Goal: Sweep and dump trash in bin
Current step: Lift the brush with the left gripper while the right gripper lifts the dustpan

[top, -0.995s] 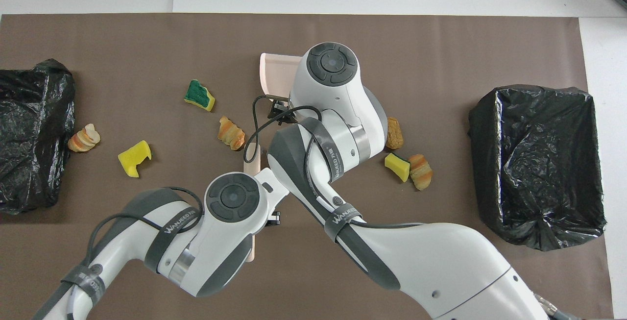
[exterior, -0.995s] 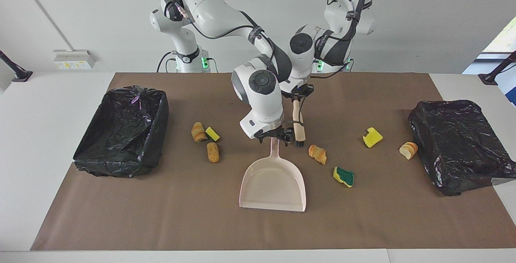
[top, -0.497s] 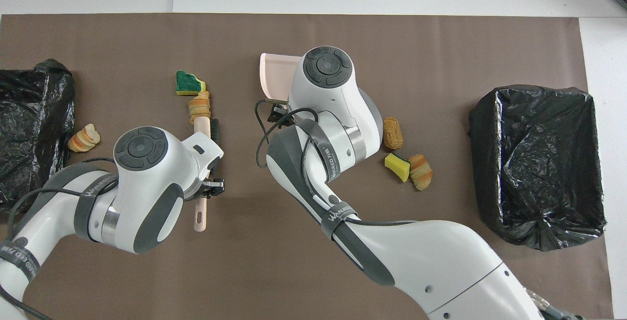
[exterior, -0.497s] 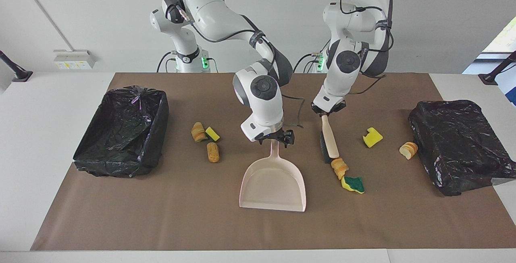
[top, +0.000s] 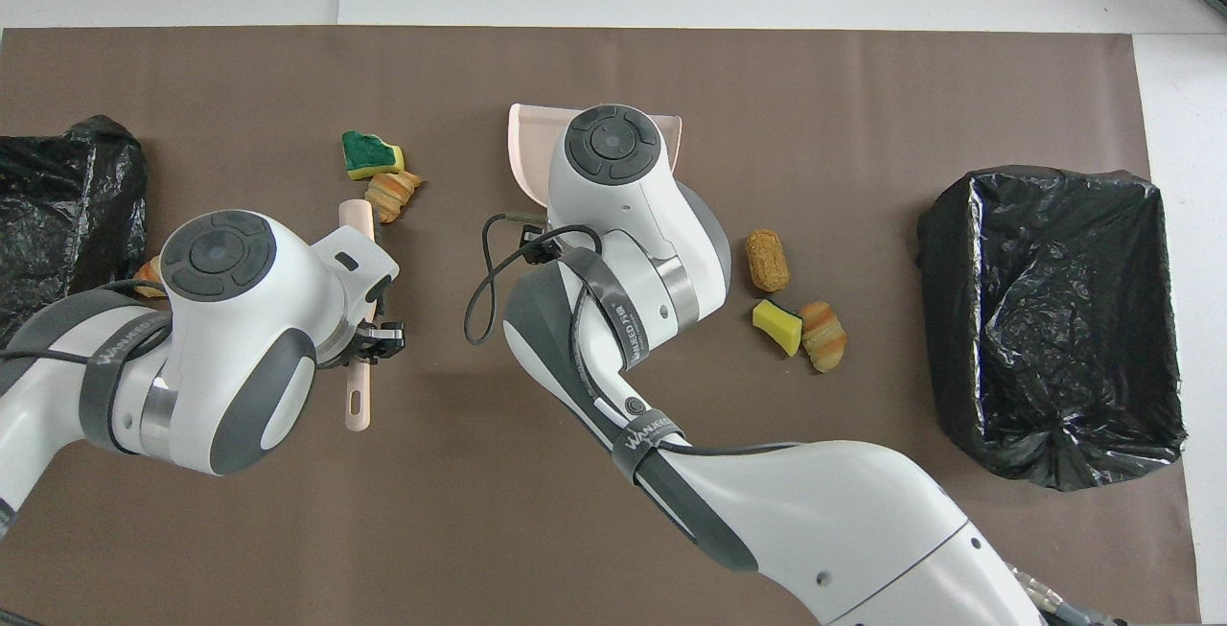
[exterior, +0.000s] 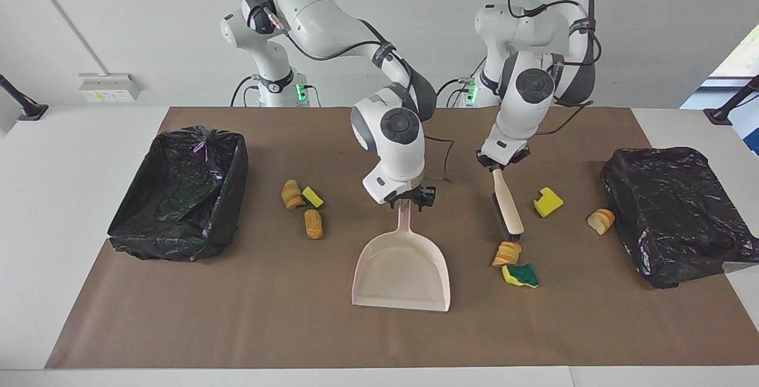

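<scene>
The left jaws are pressed shut on the upper end of the brush (exterior: 509,212), which slants down to the tabletop (exterior: 237,316) with its head just at a tan bread chunk (exterior: 507,253); a green-backed sponge (exterior: 520,275) lies touching that chunk, a little farther from the robots. The right jaws sit at the top of the dustpan (exterior: 403,268) handle, but I cannot tell whether they pinch it. That is the first risk: with a loose hold, any push from the brush could slide or twist the pan. The pan's mouth opens away from the robots, while both scraps lie beside its side wall, toward the left arm's end. A straight sideways sweep would likely jam them against that wall, or flick the light sponge off along the tabletop. The remaining trash is scattered: a yellow sponge (exterior: 548,202) and a bread slice (exterior: 600,221) near the black bag (exterior: 676,215) at the left arm's end, and three scraps (exterior: 312,224) between the pan and the black-lined bin (exterior: 184,197). Reaching those three with the brush would mean crossing over the right arm, which risks a collision.
</scene>
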`<state>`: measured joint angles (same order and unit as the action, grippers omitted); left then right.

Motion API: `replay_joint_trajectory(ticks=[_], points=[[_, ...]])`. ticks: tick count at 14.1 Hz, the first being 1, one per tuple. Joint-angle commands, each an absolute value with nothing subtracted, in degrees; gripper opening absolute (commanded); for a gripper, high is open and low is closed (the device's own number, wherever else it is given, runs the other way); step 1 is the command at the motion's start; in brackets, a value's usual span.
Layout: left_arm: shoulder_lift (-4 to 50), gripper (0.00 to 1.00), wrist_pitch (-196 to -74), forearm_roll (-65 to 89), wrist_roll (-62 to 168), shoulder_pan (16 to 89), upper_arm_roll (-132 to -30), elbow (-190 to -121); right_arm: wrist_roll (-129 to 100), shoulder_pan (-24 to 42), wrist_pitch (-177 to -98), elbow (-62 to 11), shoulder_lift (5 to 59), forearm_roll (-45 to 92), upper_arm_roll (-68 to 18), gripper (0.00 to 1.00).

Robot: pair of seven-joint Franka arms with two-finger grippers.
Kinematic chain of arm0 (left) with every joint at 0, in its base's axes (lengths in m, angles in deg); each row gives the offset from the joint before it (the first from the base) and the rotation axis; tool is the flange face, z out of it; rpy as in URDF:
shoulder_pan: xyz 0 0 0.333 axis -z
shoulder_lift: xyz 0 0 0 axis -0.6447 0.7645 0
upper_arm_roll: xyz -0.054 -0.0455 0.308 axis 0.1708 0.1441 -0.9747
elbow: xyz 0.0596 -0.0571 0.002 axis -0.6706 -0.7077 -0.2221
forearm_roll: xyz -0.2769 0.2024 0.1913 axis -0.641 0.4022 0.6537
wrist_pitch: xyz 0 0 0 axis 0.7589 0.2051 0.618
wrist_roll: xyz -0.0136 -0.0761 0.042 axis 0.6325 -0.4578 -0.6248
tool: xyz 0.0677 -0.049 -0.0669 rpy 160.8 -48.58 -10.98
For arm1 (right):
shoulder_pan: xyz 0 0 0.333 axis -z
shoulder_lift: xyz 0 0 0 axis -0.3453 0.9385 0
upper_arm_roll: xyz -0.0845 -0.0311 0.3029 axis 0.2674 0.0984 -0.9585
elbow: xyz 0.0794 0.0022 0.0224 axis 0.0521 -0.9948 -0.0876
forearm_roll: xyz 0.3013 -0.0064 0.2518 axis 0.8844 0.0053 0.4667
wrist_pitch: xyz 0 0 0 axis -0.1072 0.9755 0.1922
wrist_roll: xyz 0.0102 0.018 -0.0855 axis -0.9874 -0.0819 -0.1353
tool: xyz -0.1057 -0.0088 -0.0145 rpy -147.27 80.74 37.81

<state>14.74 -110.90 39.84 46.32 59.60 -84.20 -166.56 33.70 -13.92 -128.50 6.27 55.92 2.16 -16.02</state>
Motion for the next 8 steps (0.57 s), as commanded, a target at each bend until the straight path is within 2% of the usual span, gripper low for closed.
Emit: replay_joint_trajectory(ticks=[1, 2, 4, 6, 8], points=[[20.3, 0.00, -110.4, 36.4, 46.2, 56.8, -83.8, -158.1, 31.3, -14.1, -127.9, 6.9, 55.7, 1.2, -16.1, 0.36], [22.2, 0.00, -111.9, 33.2, 45.9, 56.0, -83.8, -155.1, 31.4, -14.0, -129.1, 6.8, 55.8, 1.2, -16.2, 0.36], [24.9, 0.00, -114.8, 28.7, 45.4, 55.5, -83.9, -151.6, 31.8, -14.0, -129.4, 6.2, 55.7, 1.0, -16.1, 0.00], [28.8, 0.00, -117.4, 25.3, 43.0, 55.5, -83.9, -148.6, 31.1, -14.3, -127.6, 6.3, 55.1, 1.0, -16.1, 0.00], [34.0, 0.00, -119.2, 24.7, 36.2, 55.6, -83.8, -142.7, 28.9, -13.0, -127.5, 6.1, 52.2, 2.2, -16.1, 0.00]])
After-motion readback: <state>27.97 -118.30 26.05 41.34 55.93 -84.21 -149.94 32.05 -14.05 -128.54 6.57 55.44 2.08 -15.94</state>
